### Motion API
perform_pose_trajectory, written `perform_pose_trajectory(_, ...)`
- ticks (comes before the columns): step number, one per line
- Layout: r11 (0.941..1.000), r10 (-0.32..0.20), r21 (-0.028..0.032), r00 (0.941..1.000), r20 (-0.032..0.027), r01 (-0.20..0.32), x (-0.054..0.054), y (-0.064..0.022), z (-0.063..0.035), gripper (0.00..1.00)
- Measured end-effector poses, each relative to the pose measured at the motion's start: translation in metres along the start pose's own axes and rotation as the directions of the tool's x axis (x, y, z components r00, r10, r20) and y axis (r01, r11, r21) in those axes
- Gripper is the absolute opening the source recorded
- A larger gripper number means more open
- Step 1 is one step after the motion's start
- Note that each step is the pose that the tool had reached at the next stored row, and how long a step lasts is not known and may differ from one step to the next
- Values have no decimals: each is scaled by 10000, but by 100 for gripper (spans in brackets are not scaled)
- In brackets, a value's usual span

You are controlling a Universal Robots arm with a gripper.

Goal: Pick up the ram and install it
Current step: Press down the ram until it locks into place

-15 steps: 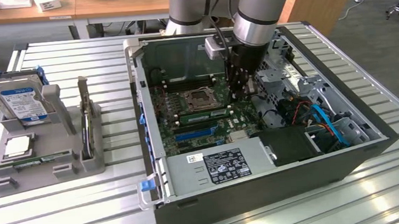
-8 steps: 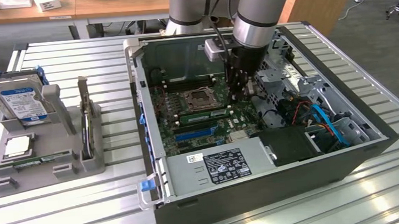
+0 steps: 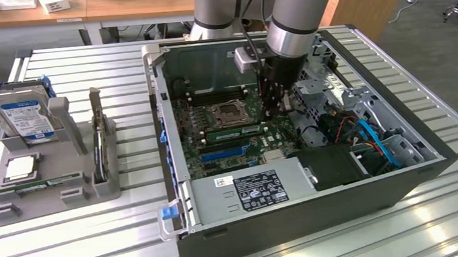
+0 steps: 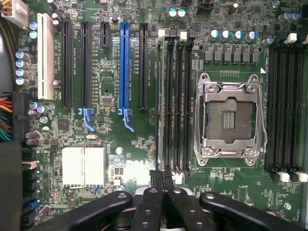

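You're looking at the grey holder tray (image 3: 46, 198) near the table's (image 3: 441, 118) left edge. Your ram (image 3: 233, 131) is sitting in its motherboard (image 4: 110, 144) slot beside the processor socket (image 4: 230, 118), and your gripper (image 4: 162, 185), fingers pressed together, is hovering just above it.

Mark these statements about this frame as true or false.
1. The gripper is over the motherboard inside the open computer case. True.
2. The CPU socket holds a processor. False: the socket is empty, and the processor lies in the grey tray.
3. The hard drive stands upright in the grey tray. True.
4. The grey tray sits to the exterior view's right of the case. False: it is to the left.
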State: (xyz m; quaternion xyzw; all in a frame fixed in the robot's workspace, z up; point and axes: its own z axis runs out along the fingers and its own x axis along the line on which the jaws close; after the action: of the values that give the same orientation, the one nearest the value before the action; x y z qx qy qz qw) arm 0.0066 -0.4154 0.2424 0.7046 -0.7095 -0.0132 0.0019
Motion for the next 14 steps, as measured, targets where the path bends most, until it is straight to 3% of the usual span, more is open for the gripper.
perform_pose_trajectory(14, 10000, 0, -1, 10000, -3, 0, 1, -1, 56, 10)
